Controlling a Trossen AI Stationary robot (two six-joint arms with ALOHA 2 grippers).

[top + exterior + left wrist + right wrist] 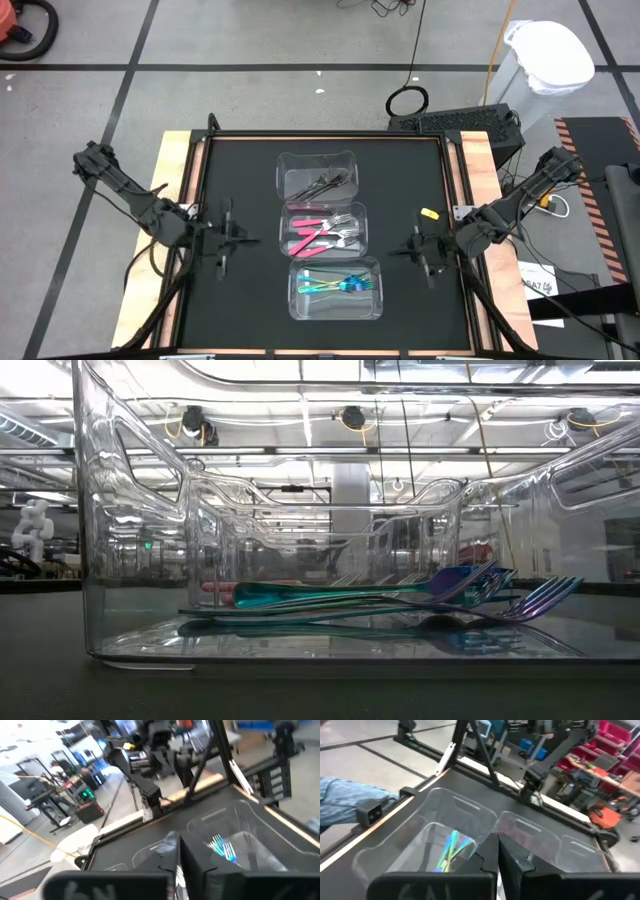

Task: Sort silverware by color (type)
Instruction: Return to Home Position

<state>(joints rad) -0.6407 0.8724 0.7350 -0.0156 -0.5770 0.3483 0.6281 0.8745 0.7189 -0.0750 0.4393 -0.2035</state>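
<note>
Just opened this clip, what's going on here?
Nothing is being handled. The left end effector and the right end effector hang shut and empty at the table's sides. Between them, three clear bins stand in a column in the high view: dark grey forks in the top bin, pink forks in the middle bin, blue forks in the bottom bin. No fork lies loose, so sorting looks done.

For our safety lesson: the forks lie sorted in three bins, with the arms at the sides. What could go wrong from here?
1. A yellow tag is fixed to the right gripper; a knock might loosen it.
2. The bins stand close in a row between both grippers; a sweep by the left gripper could shove one and spill its forks.
</note>
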